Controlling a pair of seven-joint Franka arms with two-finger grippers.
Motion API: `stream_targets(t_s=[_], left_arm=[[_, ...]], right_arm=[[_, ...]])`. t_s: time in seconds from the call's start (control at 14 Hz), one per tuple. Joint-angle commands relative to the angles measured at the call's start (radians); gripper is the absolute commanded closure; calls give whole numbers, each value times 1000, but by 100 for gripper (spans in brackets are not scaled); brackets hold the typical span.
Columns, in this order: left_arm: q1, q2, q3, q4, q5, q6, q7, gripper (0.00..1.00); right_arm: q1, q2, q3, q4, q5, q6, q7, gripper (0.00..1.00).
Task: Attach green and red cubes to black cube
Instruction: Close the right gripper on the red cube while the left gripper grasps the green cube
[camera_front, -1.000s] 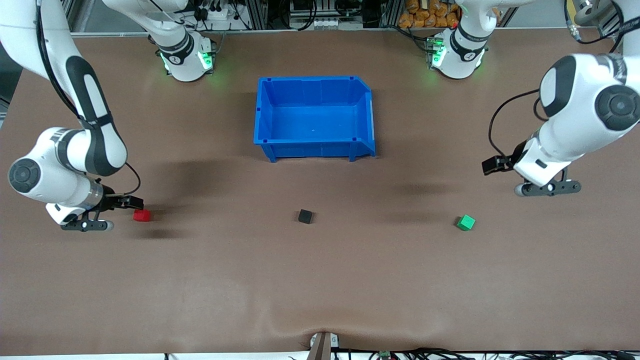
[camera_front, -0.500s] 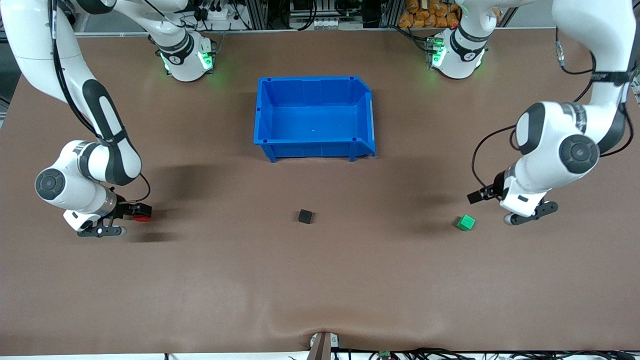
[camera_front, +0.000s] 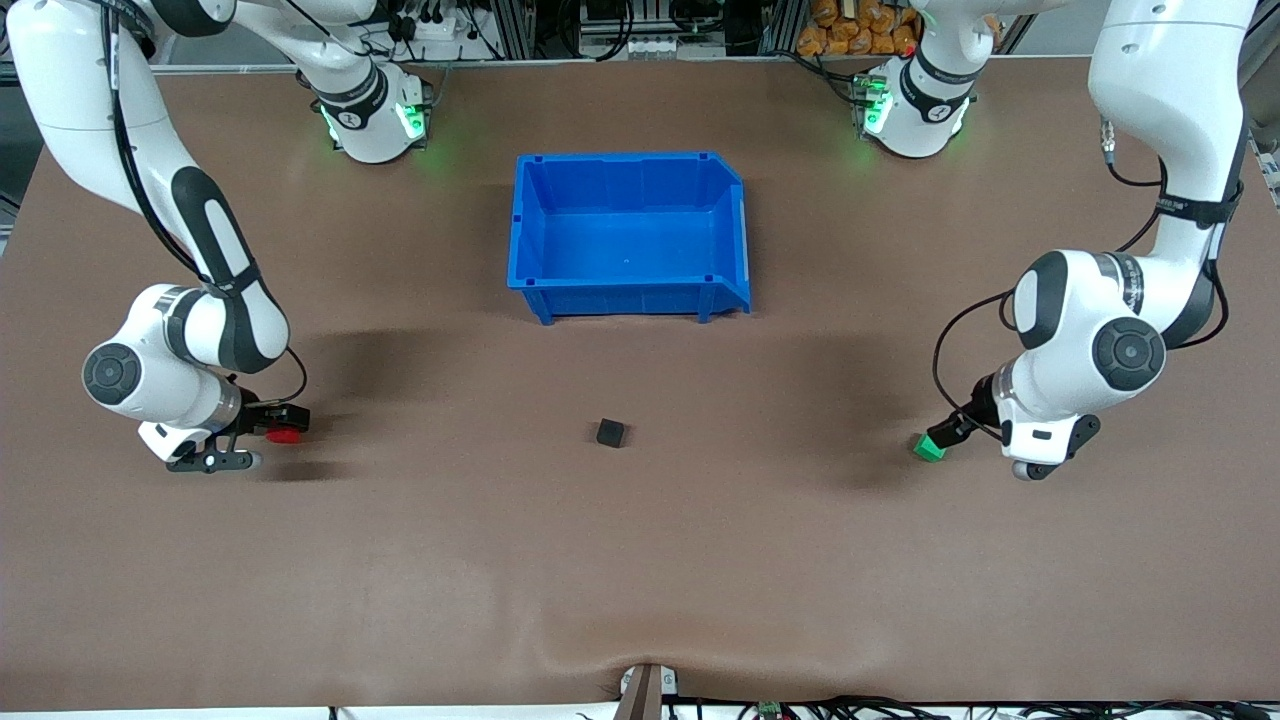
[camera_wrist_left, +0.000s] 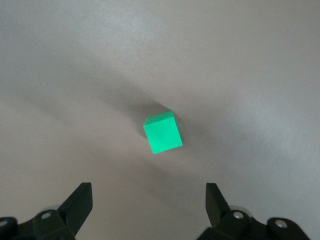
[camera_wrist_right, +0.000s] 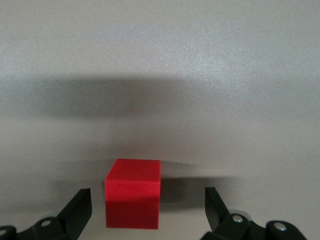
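Hovering low at the right arm's end of the bench (camera_front: 640, 560), our right gripper (camera_wrist_right: 147, 210) holds its fingers wide around the red cube (camera_wrist_right: 133, 193), gripping nothing. Our left gripper (camera_wrist_left: 149, 207) hangs wide open over the green cube (camera_wrist_left: 162, 132); the black cube (camera_front: 610, 432) sits between the 2.

The right arm is bent down low at its end of the table, its right gripper (camera_wrist_right: 145, 210) held spread wide, a finger standing on each side of the red cube (camera_wrist_right: 133, 193). The left arm is folded at the elbow and not lowered as far, its left gripper (camera_wrist_left: 148, 207) held wide apart well above the green cube (camera_wrist_left: 162, 132).
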Motion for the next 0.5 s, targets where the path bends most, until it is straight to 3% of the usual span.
stream_targets(t_s=[0.0, 0.07, 0.14, 0.21, 0.29, 0.43], left_arm=[[-4, 52, -2, 43, 15, -5, -106, 0], [-3, 55, -2, 43, 16, -3, -125, 0], [2, 63, 0, 42, 18, -3, -128, 0], [3, 66, 3, 42, 16, 7, -130, 0], [13, 68, 6, 42, 15, 18, -139, 0], [23, 81, 6, 43, 15, 39, -172, 0]], right_arm=[[-11, -2, 11, -2, 3, -20, -14, 4], [-8, -8, 12, -2, 3, -53, -14, 40], [-8, -15, 15, 1, 3, -84, -14, 67], [-9, -16, 18, 3, 4, -92, -14, 84], [-11, -16, 18, 6, 4, -90, -15, 92], [-9, -16, 18, 13, 4, -89, -27, 96]])
